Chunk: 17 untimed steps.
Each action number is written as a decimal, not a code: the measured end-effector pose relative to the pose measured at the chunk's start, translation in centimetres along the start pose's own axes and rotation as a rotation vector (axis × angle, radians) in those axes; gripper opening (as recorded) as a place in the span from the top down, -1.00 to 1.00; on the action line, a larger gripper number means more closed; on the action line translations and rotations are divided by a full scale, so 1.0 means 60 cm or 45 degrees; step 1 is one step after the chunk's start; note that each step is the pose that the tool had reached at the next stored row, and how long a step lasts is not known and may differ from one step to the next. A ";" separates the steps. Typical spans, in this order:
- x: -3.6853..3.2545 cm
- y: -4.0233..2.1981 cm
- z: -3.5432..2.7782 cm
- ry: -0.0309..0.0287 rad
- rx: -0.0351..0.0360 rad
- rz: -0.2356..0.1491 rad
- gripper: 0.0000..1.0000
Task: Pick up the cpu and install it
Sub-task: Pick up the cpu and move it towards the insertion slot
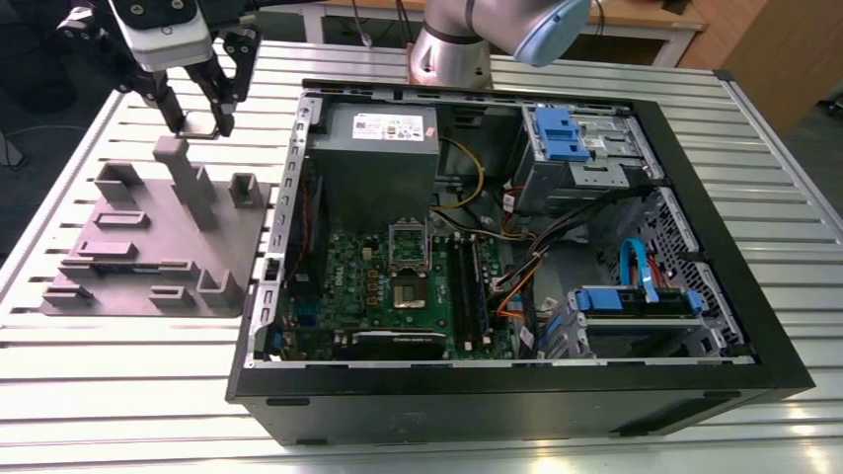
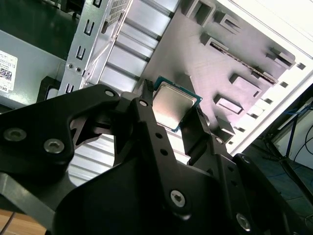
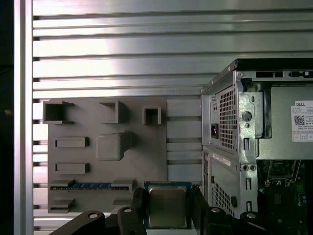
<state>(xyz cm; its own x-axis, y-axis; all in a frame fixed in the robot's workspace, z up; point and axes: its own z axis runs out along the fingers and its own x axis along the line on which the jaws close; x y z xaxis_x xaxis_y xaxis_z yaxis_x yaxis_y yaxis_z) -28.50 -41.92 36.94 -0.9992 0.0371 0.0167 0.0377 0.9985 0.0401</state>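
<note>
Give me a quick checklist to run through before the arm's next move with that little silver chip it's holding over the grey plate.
1. Small square silvery-grey cpu gripped: ok, clamped between the two fingers of the black hand in both wrist views.
2. Cpu clear of the grey plastic plate with upright blocks: ok, the hand is above it in the exterior view.
3. Cpu square in the grip: ok in the first wrist view.
4. Black computer case open: ok, the green motherboard is exposed.
5. Motherboard socket open and empty: ok in the exterior view.
</note>
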 end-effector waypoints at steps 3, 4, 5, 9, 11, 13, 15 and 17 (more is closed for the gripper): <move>0.000 0.000 0.000 0.0000 0.0000 0.000 0.05; 0.000 0.000 0.000 0.0000 0.0000 0.000 0.05; -0.001 0.000 0.000 0.0000 0.0000 0.000 0.05; -0.002 0.000 0.000 0.0000 0.0000 0.000 0.05; -0.004 0.000 0.000 0.0000 0.0000 0.000 0.05; -0.005 0.000 0.000 0.0000 0.0000 0.000 0.05; -0.005 0.000 0.000 0.0000 0.0000 0.000 0.05; -0.006 0.000 0.000 0.0000 0.0000 0.000 0.05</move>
<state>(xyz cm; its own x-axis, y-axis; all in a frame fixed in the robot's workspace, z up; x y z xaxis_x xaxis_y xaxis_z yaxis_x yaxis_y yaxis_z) -28.14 -41.92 36.94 -0.9992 0.0371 0.0167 0.0378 0.9985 0.0402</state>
